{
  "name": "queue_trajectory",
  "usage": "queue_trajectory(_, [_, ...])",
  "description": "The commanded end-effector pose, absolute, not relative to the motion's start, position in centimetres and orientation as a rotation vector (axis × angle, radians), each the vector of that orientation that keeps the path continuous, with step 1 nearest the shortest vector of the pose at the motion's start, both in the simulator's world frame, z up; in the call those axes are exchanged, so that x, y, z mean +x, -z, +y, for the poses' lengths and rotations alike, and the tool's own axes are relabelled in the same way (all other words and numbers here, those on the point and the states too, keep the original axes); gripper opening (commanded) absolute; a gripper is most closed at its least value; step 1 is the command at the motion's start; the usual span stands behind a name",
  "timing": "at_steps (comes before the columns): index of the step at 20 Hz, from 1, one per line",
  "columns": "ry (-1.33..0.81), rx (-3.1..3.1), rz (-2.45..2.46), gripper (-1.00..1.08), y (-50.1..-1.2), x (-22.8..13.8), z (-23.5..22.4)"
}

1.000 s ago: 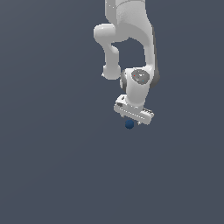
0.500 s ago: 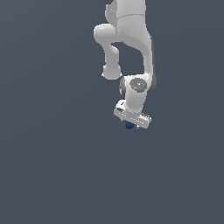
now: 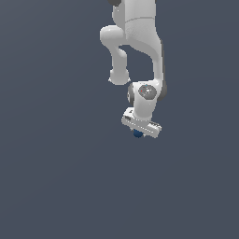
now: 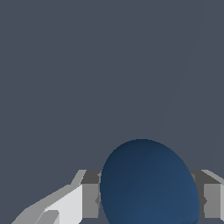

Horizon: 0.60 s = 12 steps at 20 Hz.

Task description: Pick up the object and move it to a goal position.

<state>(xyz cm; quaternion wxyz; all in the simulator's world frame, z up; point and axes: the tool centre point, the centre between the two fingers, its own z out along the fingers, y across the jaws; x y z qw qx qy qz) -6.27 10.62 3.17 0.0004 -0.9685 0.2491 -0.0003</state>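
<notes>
Jaws: in the wrist view two grey pads are seen, one each side of the object (image 4: 148,183), w/ the dark blue rounded body filling the gap between them. Both pad faces are met by the ball's outline, so the jaws appear closed onto it; actual contact pressure cannot be confirmed from the render.

Gripper (image 3: 138,132): in the exterior view the white hand body is seen tilted, its long axis running down toward the exterior view's right. Fingers are mostly hidden beneath the hand from this angle.

Object (image 3: 137,134): a small part of the blue ball is seen just under the hand's lower edge, toward the exterior view's left end of the hand. It is much narrower than the hand. Whether it rests on the surface or is lifted clear cannot be told; no shadow or edge is rendered to judge by.

Arm (image 3: 137,32): white links are seen descending from the top of the exterior view, w/ an elbow joint bulging to that view's left and the wrist joint directly above the hand.

Surroundings: a uniform dark grey-blue ground (image 3: 56,177) is recorded in both views, approx. featureless.
</notes>
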Motion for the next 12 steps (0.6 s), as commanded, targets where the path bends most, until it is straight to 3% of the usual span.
queue_trajectory(1, [0.0,-3.042,0.784,-1.0,-3.1,-6.3,10.5])
queue_trajectory(12, [0.001,-3.042,0.782,-1.0,-4.8,-6.8,11.4])
